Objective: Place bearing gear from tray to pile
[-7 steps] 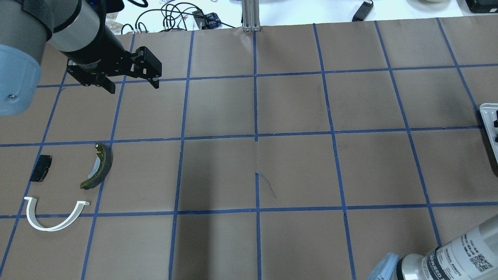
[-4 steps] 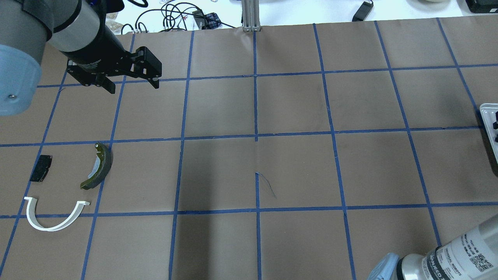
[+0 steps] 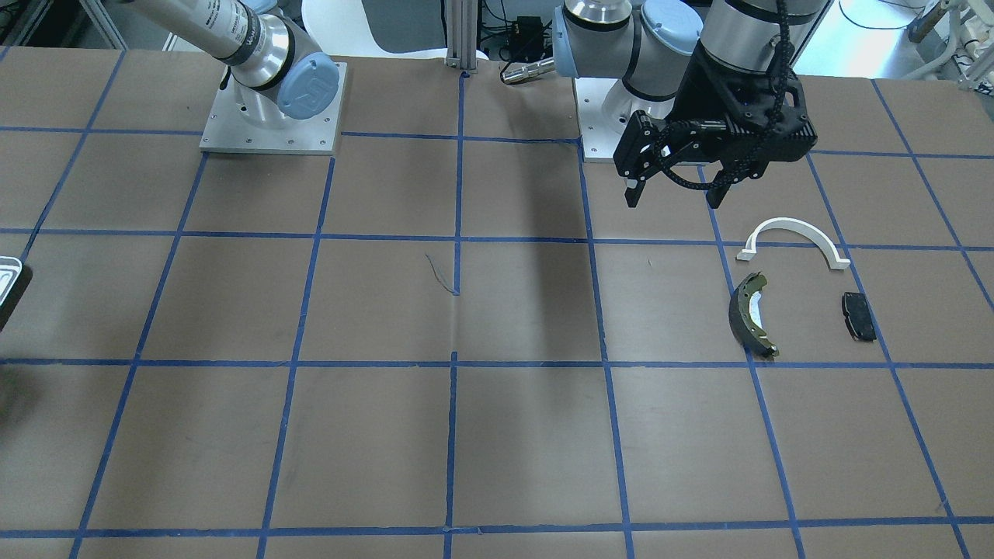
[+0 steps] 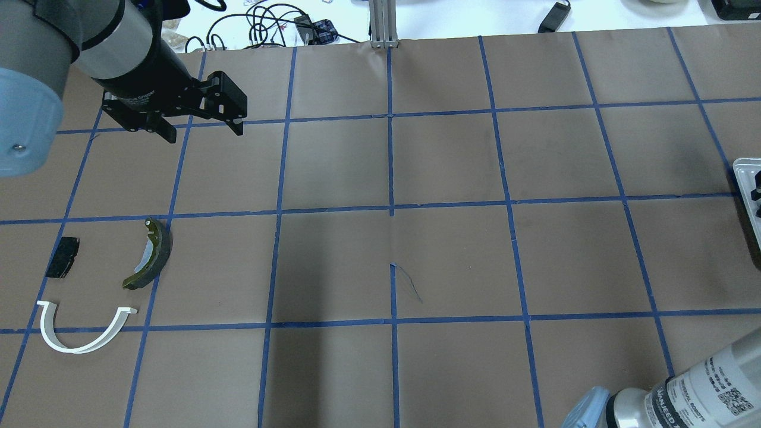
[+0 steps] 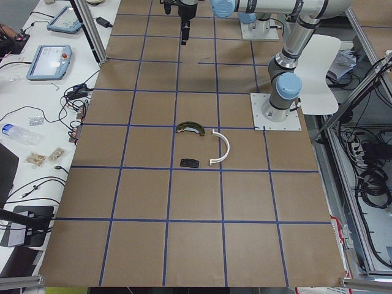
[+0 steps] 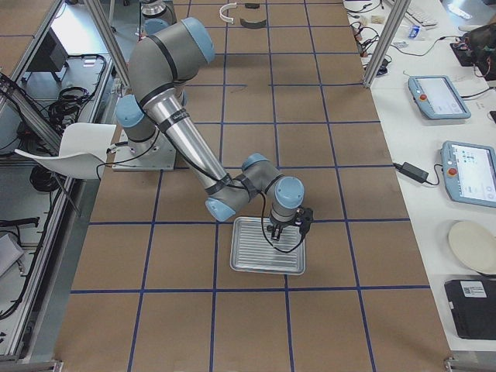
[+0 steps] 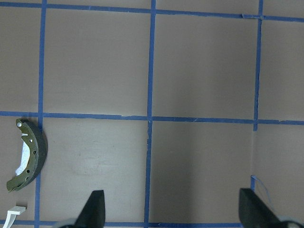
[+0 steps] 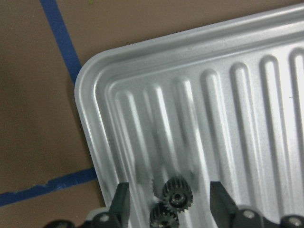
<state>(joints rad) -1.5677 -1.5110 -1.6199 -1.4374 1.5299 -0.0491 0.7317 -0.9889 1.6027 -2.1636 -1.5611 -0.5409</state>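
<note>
The right pincer [image 8: 169, 190] is poised over the tray [image 8: 95, 80] with its fingers [image 8: 122, 202] spread wide. The bearing gear [image 8: 177, 194] is sitting right between them, touched by neither. It is lying flat on the ridged floor, just inside the tray's rounded corner. A second gear [image 8: 163, 220] is lying just beside it, half cut off at the bottom of the wrist view.

At the end of the counter [image 4: 452, 255] farthest from the tray, the pile [image 5: 188, 128] is lying loose — white half-ring [image 3: 792, 223], brake shoe [image 4: 160, 255] and black pad [image 4: 62, 257], none of them touching. The left pincer [image 4: 204, 134] is hanging in the air at that same far end, well apart from the tray — spread open too, and gripping nothing.
</note>
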